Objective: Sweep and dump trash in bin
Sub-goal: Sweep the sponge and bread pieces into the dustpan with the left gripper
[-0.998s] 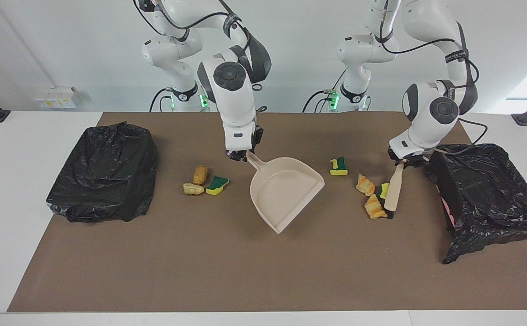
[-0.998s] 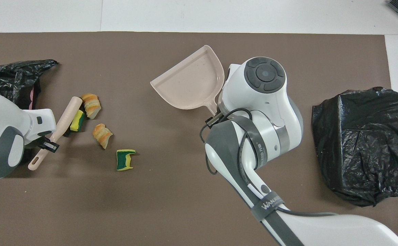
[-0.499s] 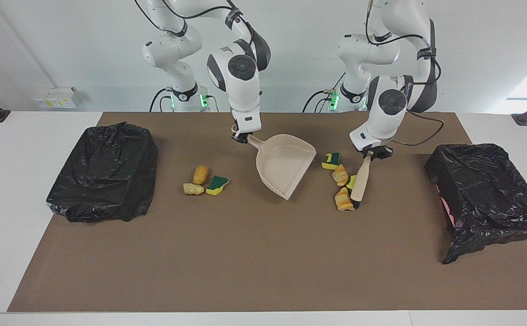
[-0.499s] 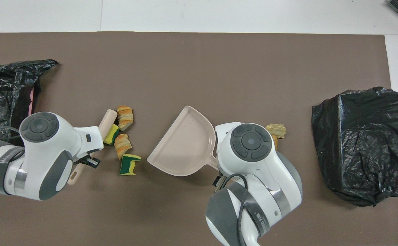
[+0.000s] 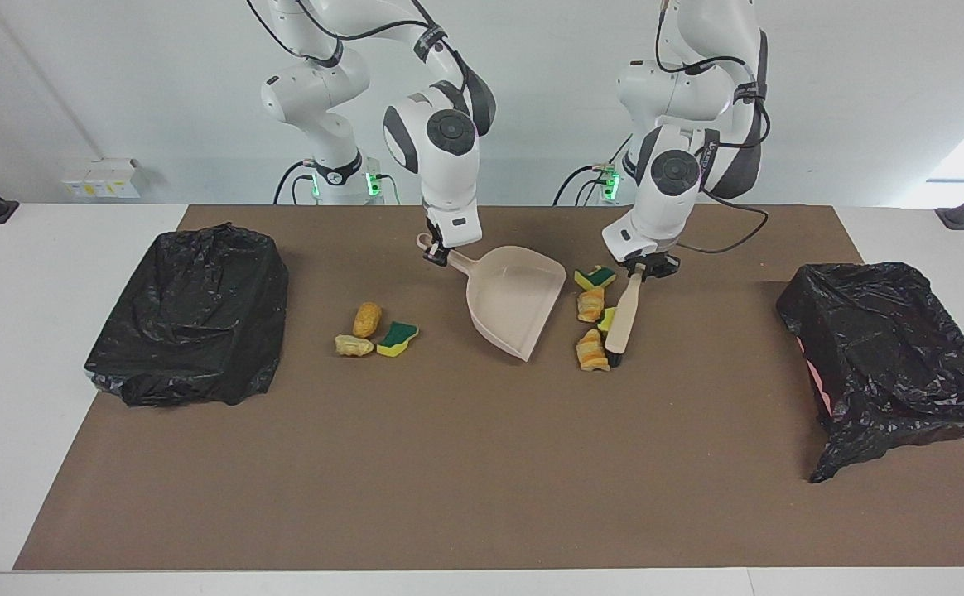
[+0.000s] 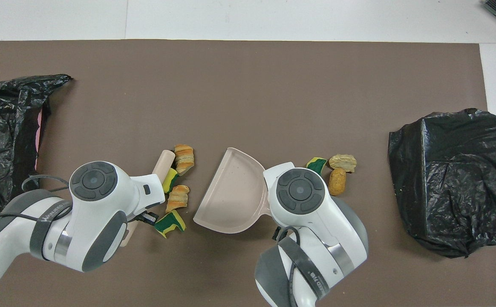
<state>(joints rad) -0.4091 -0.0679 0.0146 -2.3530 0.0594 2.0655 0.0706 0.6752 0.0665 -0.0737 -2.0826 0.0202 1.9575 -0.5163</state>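
Note:
My right gripper (image 5: 439,253) is shut on the handle of the beige dustpan (image 5: 511,310), whose open edge rests on the mat. My left gripper (image 5: 641,270) is shut on the handle of the beige brush (image 5: 624,314). The brush lies slanted beside the dustpan, toward the left arm's end. Several trash scraps lie between brush and pan: two green-backed sponge chunks and two bread lumps. Three more scraps (image 5: 374,333) sit beside the pan toward the right arm's end. From overhead the dustpan (image 6: 231,196) and brush (image 6: 163,163) show partly under the wrists.
A bin lined with a black bag (image 5: 192,323) stands at the right arm's end of the brown mat. A second black-bagged bin (image 5: 879,356) lies tipped at the left arm's end, with pink showing inside. White table borders the mat.
The left gripper has dragged the brush toward the dustpan, pushing several scraps along with it. The right gripper has pulled the dustpan nearer to the robots and turned it toward the brush.

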